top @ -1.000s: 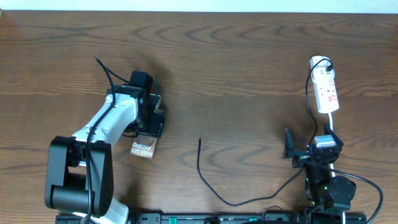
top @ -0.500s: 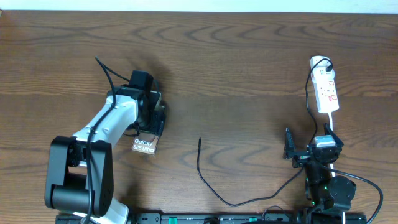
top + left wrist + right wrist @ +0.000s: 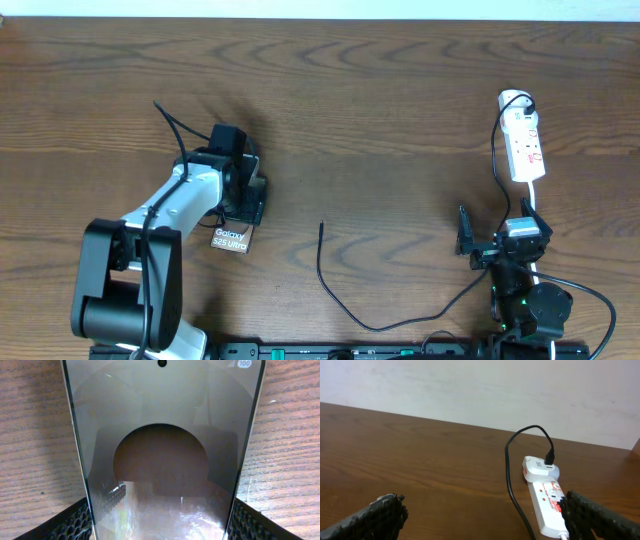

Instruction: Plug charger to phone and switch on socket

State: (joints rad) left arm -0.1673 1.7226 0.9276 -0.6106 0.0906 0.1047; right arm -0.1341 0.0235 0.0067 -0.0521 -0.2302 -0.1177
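The phone [image 3: 160, 460] fills the left wrist view, dark glass with a brownish oval reflection. It lies flat on the table with its lettered end [image 3: 229, 238] sticking out towards the front. My left gripper [image 3: 245, 198] [image 3: 160, 532] is shut on the phone, one pad [image 3: 65, 522] against each long edge. The charger [image 3: 320, 255] curls across the table's middle, its free tip pointing to the back, apart from the phone. The socket [image 3: 525, 145] [image 3: 547, 507] lies at the far right. My right gripper [image 3: 497, 237] [image 3: 487, 520] stands open and empty just in front of it.
A white round plug [image 3: 540, 467] sits at the socket's far end, and a black cable [image 3: 509, 475] runs from it towards me. Bare wooden table [image 3: 380, 110] lies between the two arms. A pale wall rises behind the table's back edge.
My left wrist has shifted slightly over the phone, which nudged back and forth a little. The right arm, charger and socket have not moved.
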